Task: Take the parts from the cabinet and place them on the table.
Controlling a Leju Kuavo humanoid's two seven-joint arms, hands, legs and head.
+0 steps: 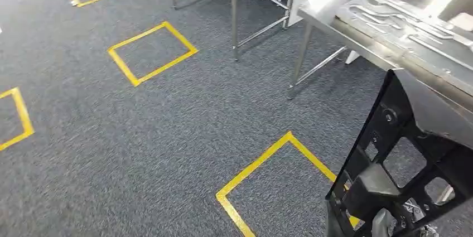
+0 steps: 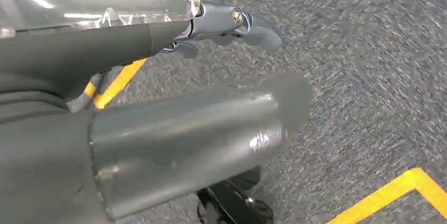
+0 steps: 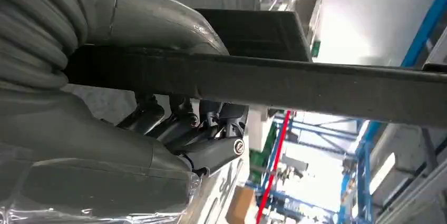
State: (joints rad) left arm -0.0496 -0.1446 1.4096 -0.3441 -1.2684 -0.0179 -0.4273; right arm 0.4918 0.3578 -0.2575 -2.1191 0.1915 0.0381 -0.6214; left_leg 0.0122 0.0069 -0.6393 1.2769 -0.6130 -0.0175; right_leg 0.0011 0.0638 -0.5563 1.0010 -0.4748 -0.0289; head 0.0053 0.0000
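**Part could clip the table edge**

We carry the black part point(image 1: 401, 153) at near right, our right hand point(image 3: 195, 129) clamped on it; left hand point(image 2: 211, 29) fingers apart, empty. Swinging toward the table point(image 1: 334, 17) at far right risks striking its rim

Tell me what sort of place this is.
Probably a factory or workshop floor: grey carpet marked with yellow tape squares, steel tables holding metal parts, and blue racking under bright ceiling lights.

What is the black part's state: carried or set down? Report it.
Carried: the right hand grips the black part above the carpet, short of the table.
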